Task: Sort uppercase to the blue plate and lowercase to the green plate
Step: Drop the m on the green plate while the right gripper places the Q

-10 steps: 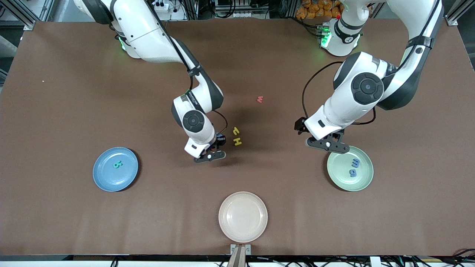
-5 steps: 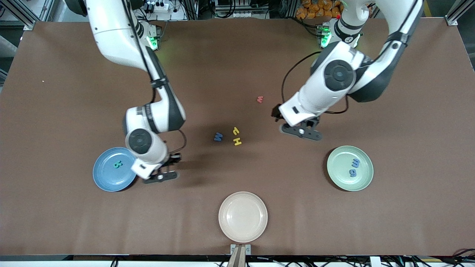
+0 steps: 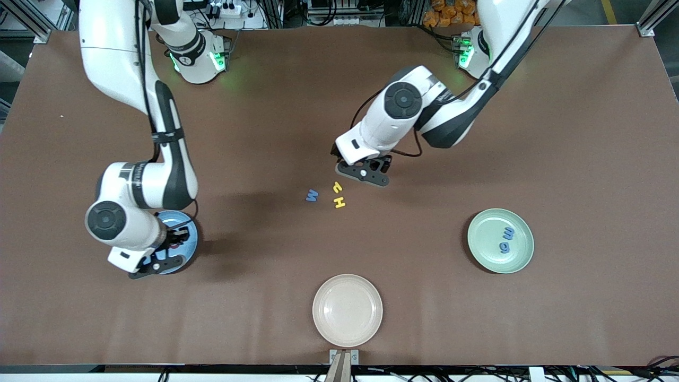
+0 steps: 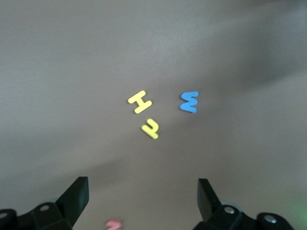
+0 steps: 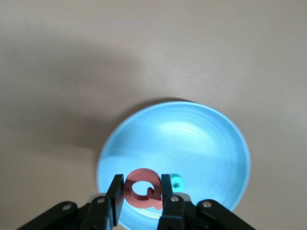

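1. Over the round light-blue plate (image 3: 186, 245) with raised rim, at the right arm's end of the brown counter (image 3: 583, 132): right end effector (image 5: 142, 196), clamped on the chunky red letter Q (image 5: 142, 194); a scrap of teal-green letter (image 5: 177, 182) visible in the plate beside the fingers.
2. Toward the left arm from the blue plate, on bare counter: blue W-shaped letter (image 3: 312, 196), then just beside it a small yellow hooked letter (image 3: 337, 187) and a yellow letter H (image 3: 339, 202), none touching.
3. Nearer the front camera than the yellow H: round cream plate (image 3: 347, 310).
4. Just above the hooked letter: left end effector (image 3: 363, 175), fingers spread wide, holding nothing; a small red-pink letter (image 4: 114, 224) between them in its wrist view.
5. Toward the left arm's end from the yellow H: round pale mint-green plate (image 3: 480, 249) holding two small blue letters (image 3: 506, 239).
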Tool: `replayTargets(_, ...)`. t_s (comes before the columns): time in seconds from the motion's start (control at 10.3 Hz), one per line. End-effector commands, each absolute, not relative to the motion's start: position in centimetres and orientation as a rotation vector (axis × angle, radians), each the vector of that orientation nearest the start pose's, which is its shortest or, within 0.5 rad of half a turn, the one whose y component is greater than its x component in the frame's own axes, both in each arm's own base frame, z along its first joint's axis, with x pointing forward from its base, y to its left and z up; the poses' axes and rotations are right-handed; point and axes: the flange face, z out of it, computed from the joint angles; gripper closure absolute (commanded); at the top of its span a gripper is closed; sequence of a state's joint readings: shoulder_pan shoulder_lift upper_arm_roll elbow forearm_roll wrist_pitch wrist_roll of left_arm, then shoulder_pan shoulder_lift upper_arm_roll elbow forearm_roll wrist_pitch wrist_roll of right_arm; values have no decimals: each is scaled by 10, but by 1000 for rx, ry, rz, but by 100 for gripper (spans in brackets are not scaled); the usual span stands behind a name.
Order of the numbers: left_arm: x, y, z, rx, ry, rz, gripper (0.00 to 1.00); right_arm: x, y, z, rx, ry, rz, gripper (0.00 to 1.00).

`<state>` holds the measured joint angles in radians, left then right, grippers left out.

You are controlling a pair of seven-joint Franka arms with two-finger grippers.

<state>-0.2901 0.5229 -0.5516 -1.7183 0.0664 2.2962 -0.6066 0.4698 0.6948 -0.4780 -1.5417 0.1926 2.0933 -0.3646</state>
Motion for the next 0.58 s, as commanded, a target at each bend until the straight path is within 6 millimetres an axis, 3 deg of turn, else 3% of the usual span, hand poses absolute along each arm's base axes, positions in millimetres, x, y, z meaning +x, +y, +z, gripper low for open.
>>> replayTargets(0.0, 491, -506, 288, -3331, -43, 78, 0, 692, 62, 271, -3184, -582, 132, 1)
replayTargets(0.39, 491, -541, 237, -3251, -392, 65, 0, 687, 97, 264, -3158, -579, 142, 0)
replayTargets(0.48, 496, -541, 226, -3227, -440, 44, 0, 687, 100, 261, -3157, -583, 145, 0)
